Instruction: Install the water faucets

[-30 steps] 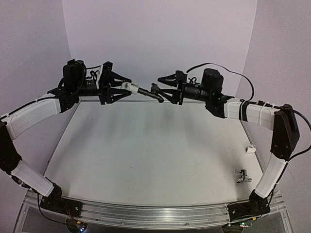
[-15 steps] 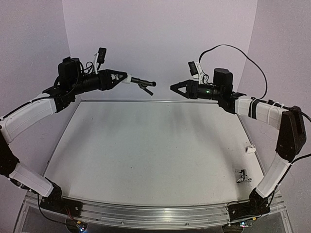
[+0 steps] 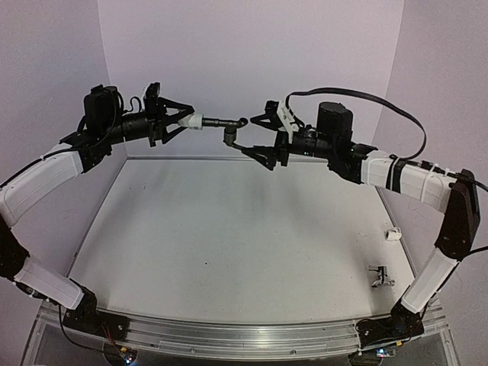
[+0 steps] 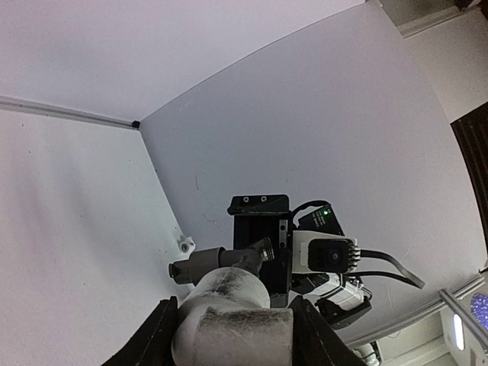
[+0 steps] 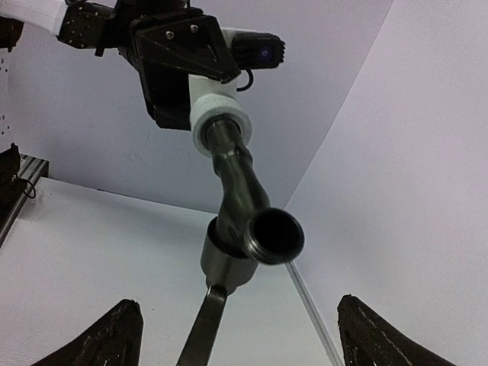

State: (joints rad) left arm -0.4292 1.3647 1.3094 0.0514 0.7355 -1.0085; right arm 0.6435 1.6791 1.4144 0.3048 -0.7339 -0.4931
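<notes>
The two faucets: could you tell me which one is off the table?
The dark faucet, held aloft by the white fitting in the left gripper; the silver faucet lies on the table by the right arm.

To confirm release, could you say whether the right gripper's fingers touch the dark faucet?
Apart. The right wrist view shows clear gaps between the dark faucet and the right gripper's fingers.

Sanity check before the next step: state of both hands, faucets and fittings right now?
left hand: shut on held fitting, raised.
right hand: open, empty, facing dark faucet.
dark faucet: seated in held fitting, off the table.
held fitting: clamped in left hand.
silver faucet: lying on table, untouched.
loose fitting: on table, near right edge.
</notes>
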